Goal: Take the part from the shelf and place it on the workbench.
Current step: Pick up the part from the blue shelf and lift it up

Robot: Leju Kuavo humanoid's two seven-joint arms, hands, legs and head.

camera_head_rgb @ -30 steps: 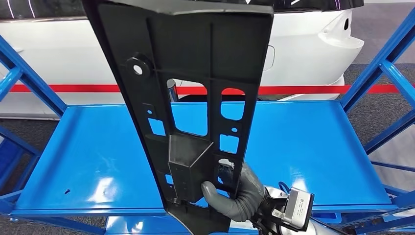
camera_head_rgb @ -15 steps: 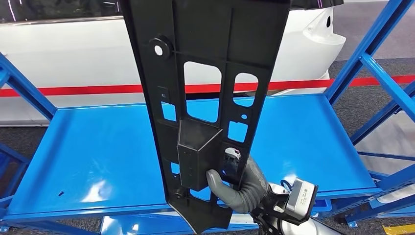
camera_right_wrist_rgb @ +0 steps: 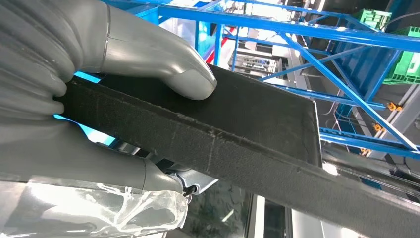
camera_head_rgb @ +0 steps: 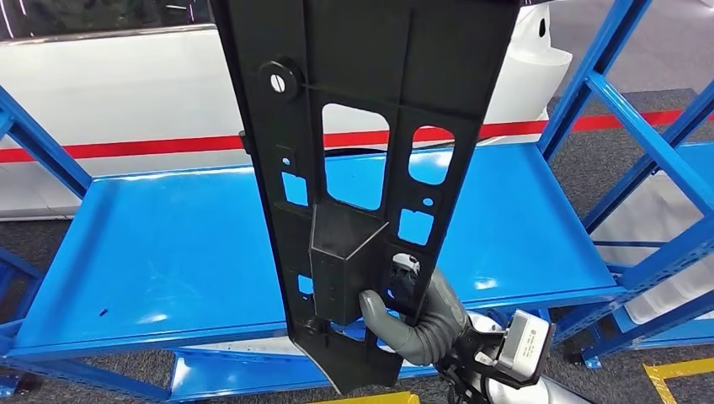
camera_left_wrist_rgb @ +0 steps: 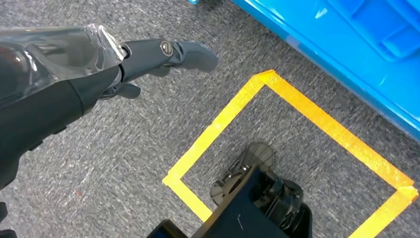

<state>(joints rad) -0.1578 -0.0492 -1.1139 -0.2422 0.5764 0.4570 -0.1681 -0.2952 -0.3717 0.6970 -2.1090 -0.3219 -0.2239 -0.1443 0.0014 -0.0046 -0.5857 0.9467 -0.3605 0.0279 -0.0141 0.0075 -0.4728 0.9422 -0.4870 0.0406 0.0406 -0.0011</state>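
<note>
Head view: the right hand [camera_head_rgb: 417, 324] grips the black part [camera_head_rgb: 362, 168] near its lower end, holding it upright in front of the blue shelf [camera_head_rgb: 151, 252], off its surface. Right wrist view shows the thumb [camera_right_wrist_rgb: 163, 62] pressing the part's edge. Left hand [camera_left_wrist_rgb: 148, 54] hangs over grey floor [camera_left_wrist_rgb: 99, 163], fingers extended, holding nothing.
</note>
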